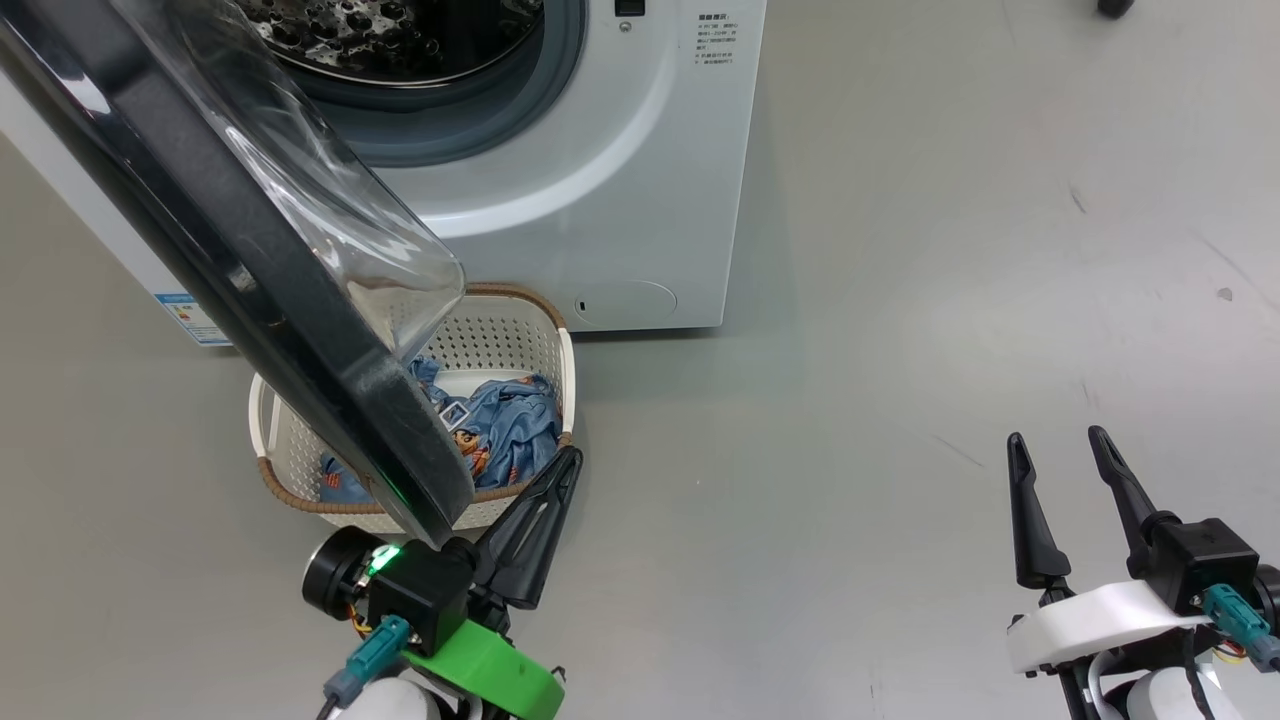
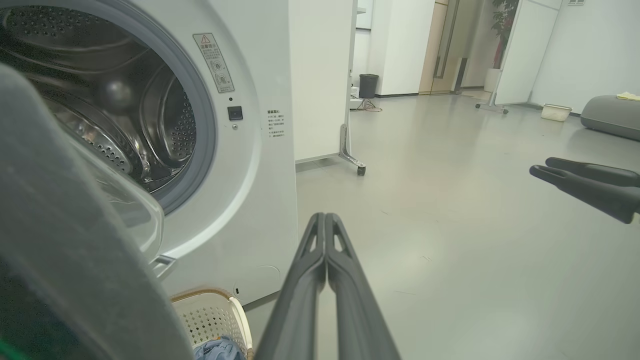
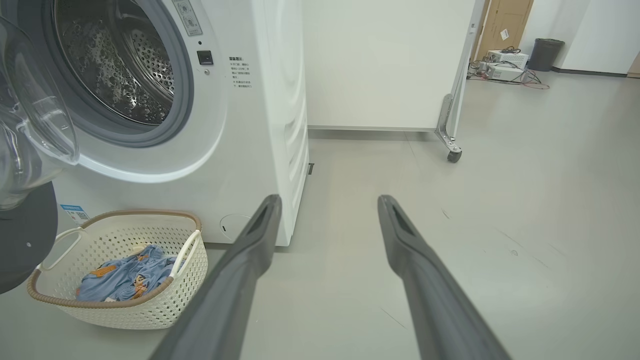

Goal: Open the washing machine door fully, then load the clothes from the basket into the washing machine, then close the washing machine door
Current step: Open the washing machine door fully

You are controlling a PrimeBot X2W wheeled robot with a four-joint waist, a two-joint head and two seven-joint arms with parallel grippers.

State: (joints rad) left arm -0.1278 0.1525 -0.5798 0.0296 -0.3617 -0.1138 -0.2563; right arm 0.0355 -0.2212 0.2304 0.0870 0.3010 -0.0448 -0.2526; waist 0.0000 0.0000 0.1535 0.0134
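The large round washing machine door (image 1: 240, 270), a glossy black rim around a bulging clear glass bowl, stood swung open above the cream perforated plastic basket (image 1: 500, 335), which sat on the floor just before the big white front-loading washing machine (image 1: 620, 200). The light-blue printed clothes (image 1: 515, 425) lay in the basket and the steel drum (image 1: 400, 40) looked empty, so loading and closing remained. The left gripper (image 1: 572, 457) was clenched on nothing near the door's lower edge. The right gripper (image 1: 1056, 436) was spread and empty, well apart. The blue label (image 1: 190, 318) and the warning-triangle sticker (image 2: 214, 62) carried print too small to read.
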